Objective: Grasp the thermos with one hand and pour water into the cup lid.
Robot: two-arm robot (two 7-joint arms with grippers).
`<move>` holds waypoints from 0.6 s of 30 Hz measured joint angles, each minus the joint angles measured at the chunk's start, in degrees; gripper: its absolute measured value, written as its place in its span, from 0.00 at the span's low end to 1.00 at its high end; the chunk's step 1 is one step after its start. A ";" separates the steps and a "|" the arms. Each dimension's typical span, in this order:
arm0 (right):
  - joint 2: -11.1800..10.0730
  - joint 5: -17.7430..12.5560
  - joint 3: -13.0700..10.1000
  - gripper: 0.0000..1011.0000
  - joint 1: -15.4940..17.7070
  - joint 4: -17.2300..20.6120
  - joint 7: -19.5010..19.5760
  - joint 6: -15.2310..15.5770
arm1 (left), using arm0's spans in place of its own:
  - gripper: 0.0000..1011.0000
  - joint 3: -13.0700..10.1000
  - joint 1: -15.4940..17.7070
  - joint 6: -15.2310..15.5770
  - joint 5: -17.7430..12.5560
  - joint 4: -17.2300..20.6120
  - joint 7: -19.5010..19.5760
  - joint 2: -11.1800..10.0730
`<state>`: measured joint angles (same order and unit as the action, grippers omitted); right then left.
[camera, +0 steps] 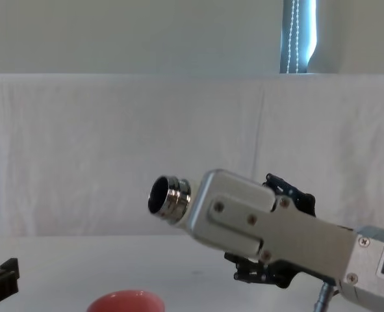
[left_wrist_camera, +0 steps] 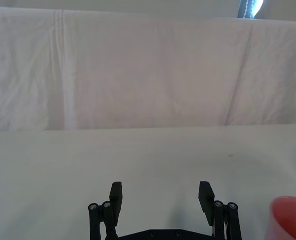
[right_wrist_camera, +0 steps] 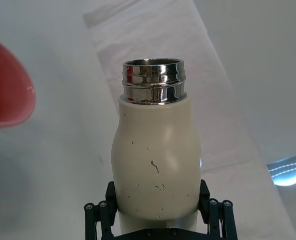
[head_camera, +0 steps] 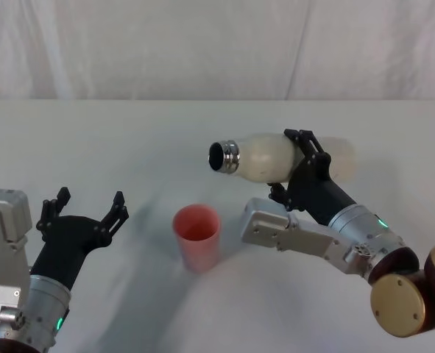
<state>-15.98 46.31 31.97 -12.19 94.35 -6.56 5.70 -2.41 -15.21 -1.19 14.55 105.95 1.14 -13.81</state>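
— Where's the thermos?
— Lifted off the surface, lying near level in the right gripper, fingers clamped round its body, mouth toward nine o'clock.
— The cup lid?
— Upright at seven o'clock of that mouth. Left gripper idle, fingers wide.

The speckled cream thermos lies tipped sideways in the air, steel mouth pointing to nine o'clock. The pink cup lid stands upright below it, at about seven o'clock from the mouth.
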 joint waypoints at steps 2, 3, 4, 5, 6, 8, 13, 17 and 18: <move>-0.20 0.73 0.28 0.95 -0.03 0.09 -0.15 0.21 | 0.99 0.00 0.00 0.00 0.00 0.00 0.00 0.00; -0.29 1.00 0.38 0.95 -0.03 0.13 -0.21 0.27 | 0.99 0.00 0.00 0.00 0.00 0.00 0.00 0.00; -0.37 1.36 0.52 0.95 -0.04 0.21 -0.27 0.36 | 0.99 0.00 0.00 0.00 0.00 0.00 0.00 0.00; -0.56 2.10 0.80 0.95 -0.04 0.35 -0.33 0.54 | 0.99 0.00 0.00 0.00 0.00 0.00 0.00 0.00; -0.66 2.46 0.91 0.95 -0.04 0.42 -0.36 0.62 | 0.99 0.00 0.00 0.00 0.00 0.00 0.00 0.00; -0.93 3.31 1.24 0.95 0.00 0.63 -0.44 0.75 | 0.99 0.00 0.00 0.00 0.00 0.00 0.00 0.00; -1.41 4.76 1.72 0.95 0.47 1.03 -0.50 1.04 | 0.99 0.00 0.00 0.00 0.00 0.00 0.00 0.00; -1.59 5.51 1.95 0.95 0.72 1.15 -0.49 1.23 | 0.99 0.00 0.00 0.00 0.00 0.00 0.00 0.00; -1.67 5.90 2.11 0.95 0.78 1.17 -0.49 1.31 | 0.99 0.00 0.00 0.00 0.00 0.00 0.00 0.00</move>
<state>-17.66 52.21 34.08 -11.41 95.52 -7.05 7.01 -2.41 -15.21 -1.19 14.54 105.95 1.14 -13.81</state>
